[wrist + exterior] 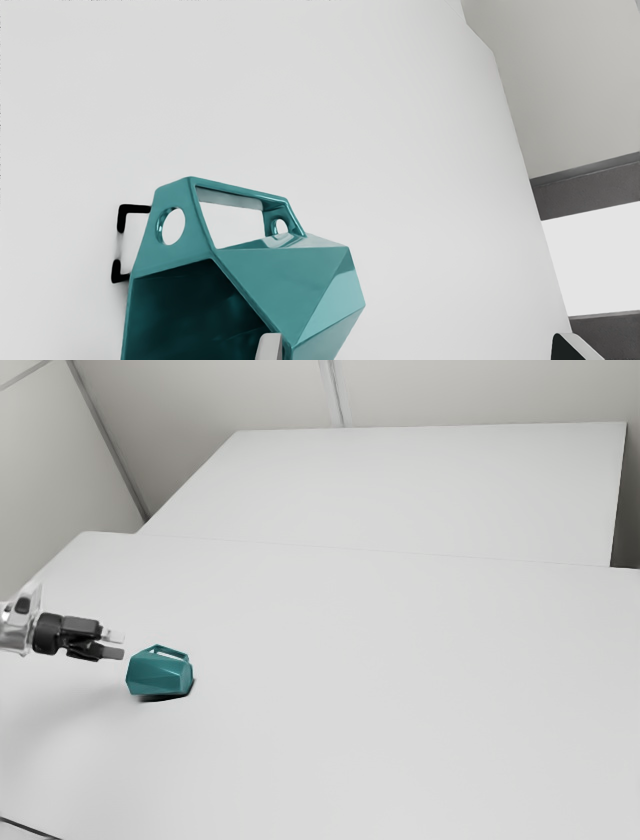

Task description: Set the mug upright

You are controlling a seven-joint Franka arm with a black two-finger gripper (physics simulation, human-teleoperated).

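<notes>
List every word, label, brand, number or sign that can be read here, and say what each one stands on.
There are none to read.
The visible faces of the teal mug, the gripper and the table bear no legible text.
The black bracket-shaped marks beside the mug spell nothing; they look like part of its shadow.

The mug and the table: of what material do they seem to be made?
The mug looks like glossy glazed ceramic, or metal: its teal facets carry bright highlights. The table seems matte, perhaps laminate or painted board: its white surface shows no sharp reflections.
</notes>
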